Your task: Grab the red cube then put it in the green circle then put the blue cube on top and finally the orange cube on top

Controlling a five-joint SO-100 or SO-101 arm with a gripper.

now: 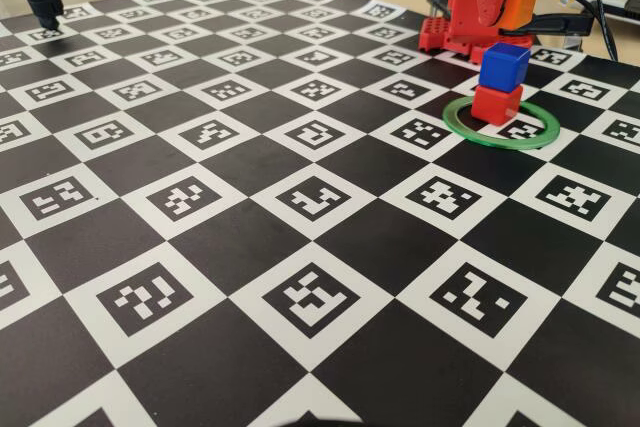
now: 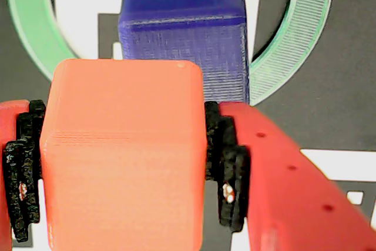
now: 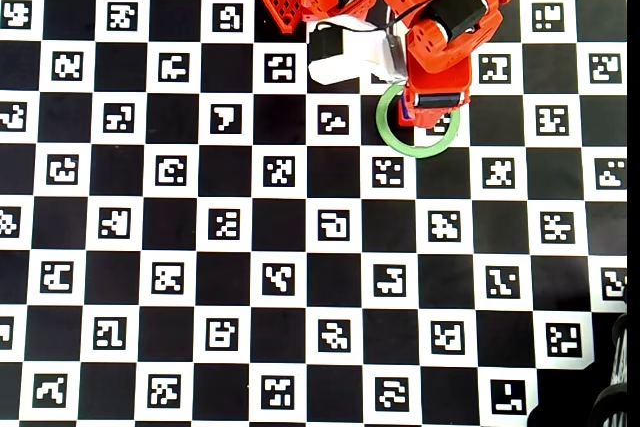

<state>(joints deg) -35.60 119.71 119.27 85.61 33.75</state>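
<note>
Orange cube held in the gripper, close behind the two-cube stack in the green circle.

In the wrist view the gripper (image 2: 123,163) is closed on the orange cube (image 2: 123,157), its black pads (image 2: 226,163) pressing two opposite flat faces; the cube looks light, stiff and smooth with rounded edges, so a flat-face pinch like this seems the surest hold. Just beyond it stands the blue cube (image 2: 185,33), which in the fixed view sits on the red cube (image 1: 497,104) inside the green circle (image 1: 455,117). The stack looks narrow and easy to topple, so a gentle, level set-down is likely needed. The arm's base (image 1: 470,32) crowds the far side; the checkered board (image 1: 250,247) is open in front.
</note>
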